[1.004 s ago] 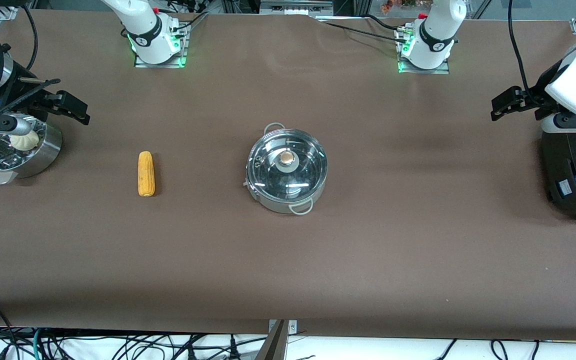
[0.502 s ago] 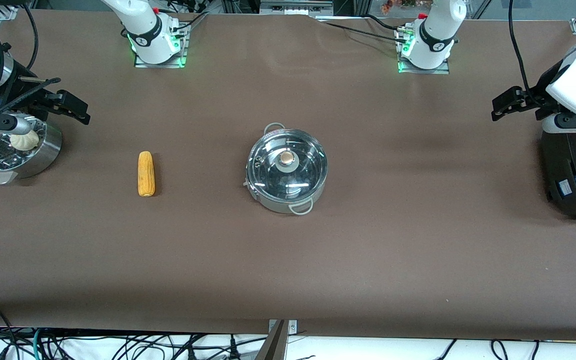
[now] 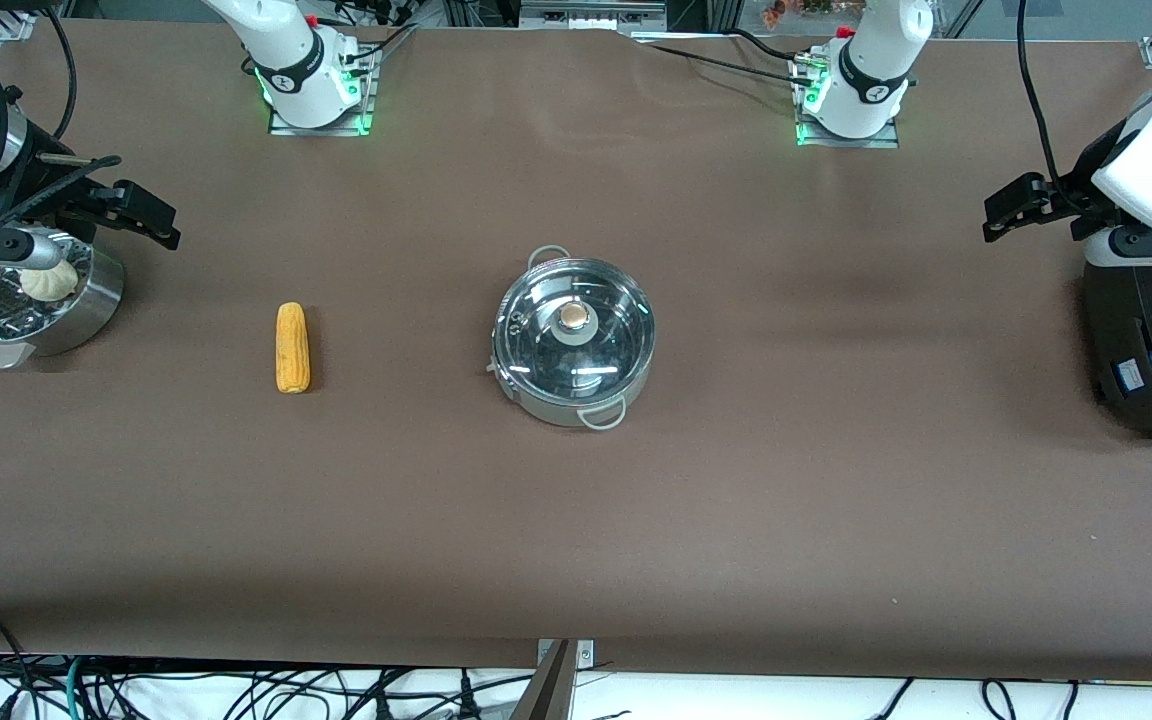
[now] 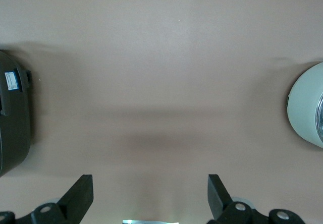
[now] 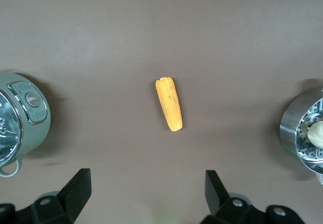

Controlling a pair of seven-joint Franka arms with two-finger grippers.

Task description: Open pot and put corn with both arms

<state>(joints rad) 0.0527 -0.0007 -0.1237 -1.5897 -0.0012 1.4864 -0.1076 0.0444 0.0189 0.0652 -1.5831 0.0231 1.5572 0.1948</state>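
Note:
The steel pot (image 3: 574,345) stands in the middle of the table with its glass lid and tan knob (image 3: 573,317) on it. Its edge shows in the left wrist view (image 4: 307,105) and the right wrist view (image 5: 20,118). The yellow-orange corn (image 3: 292,347) lies on the table toward the right arm's end, also in the right wrist view (image 5: 168,104). My right gripper (image 3: 164,225) (image 5: 147,178) is open and empty, high over the table between the steamer bowl and the corn. My left gripper (image 3: 994,218) (image 4: 150,183) is open and empty, high over bare table beside the black cooker.
A perforated steel steamer bowl (image 3: 36,295) with a white bun stands at the right arm's end, also in the right wrist view (image 5: 300,130). A big black cooker (image 3: 1151,340) stands at the left arm's end, also in the left wrist view (image 4: 12,118). Brown table (image 3: 576,520).

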